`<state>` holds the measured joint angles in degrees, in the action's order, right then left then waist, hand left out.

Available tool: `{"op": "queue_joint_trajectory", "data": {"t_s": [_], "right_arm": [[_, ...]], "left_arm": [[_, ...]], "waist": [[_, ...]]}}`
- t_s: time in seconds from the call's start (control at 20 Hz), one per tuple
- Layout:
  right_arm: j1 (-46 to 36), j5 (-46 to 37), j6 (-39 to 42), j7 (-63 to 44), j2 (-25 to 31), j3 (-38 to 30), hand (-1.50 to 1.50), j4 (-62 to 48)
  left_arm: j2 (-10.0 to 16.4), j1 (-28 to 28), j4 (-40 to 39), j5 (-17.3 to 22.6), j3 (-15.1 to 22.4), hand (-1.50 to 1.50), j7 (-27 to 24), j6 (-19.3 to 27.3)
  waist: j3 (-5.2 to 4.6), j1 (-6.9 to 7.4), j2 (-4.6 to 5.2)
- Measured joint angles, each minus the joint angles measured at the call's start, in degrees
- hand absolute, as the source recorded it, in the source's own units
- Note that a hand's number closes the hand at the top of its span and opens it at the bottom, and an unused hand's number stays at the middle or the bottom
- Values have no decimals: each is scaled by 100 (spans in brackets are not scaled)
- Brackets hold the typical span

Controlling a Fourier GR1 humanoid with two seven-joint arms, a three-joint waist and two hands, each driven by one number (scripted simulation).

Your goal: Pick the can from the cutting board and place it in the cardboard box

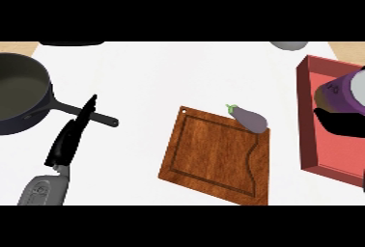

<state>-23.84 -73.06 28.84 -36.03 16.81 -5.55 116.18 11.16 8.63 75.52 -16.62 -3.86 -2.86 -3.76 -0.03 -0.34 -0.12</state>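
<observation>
Lowering is likely the step in hand. The right hand (343, 124) has its fingers curled round the can (348, 90), with the box (308, 120) beneath them. Best to set the can upright inside the walls, then let go. The left hand (70, 140) rests open, far to their left.

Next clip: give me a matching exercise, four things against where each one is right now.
Things:
1 can
2 eggplant
3 saucepan
4 left hand

Places:
A at the cutting board's far right corner
B lower left, open, fingers up
C far left of the counter
D over the red box, held by the right hand

Pairs: 1-D; 2-A; 3-C; 4-B
</observation>
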Motion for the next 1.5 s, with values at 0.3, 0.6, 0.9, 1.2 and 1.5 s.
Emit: {"op": "queue_joint_trajectory", "data": {"t_s": [0.3, 0.6, 0.9, 1.2, 1.5], "right_arm": [[261, 429, -257, 572, 557, -1022, 150, -580], [315, 606, -641, 1092, 993, -1556, 150, -1722], [209, 1212, -344, 1344, 982, -2039, -150, -3052], [35, 1809, -931, 2369, 1010, -2350, -150, -4018], [-271, 2793, -1834, 3155, 525, -3017, -150, -4243]], "left_arm": [[0, -61, 305, 19, 21, 0, 201, -81], [-54, -52, 155, -45, 49, 0, 69, -56], [-80, -140, 147, -64, 61, 0, -60, -30], [-86, -65, 126, -84, 60, 0, -28, -31], [-50, -97, 112, -36, 10, 0, -44, -79]], "waist": [[2, 24, 7], [3, 42, 19], [5, 76, 28], [9, 83, 30], [14, 74, 23]]}}
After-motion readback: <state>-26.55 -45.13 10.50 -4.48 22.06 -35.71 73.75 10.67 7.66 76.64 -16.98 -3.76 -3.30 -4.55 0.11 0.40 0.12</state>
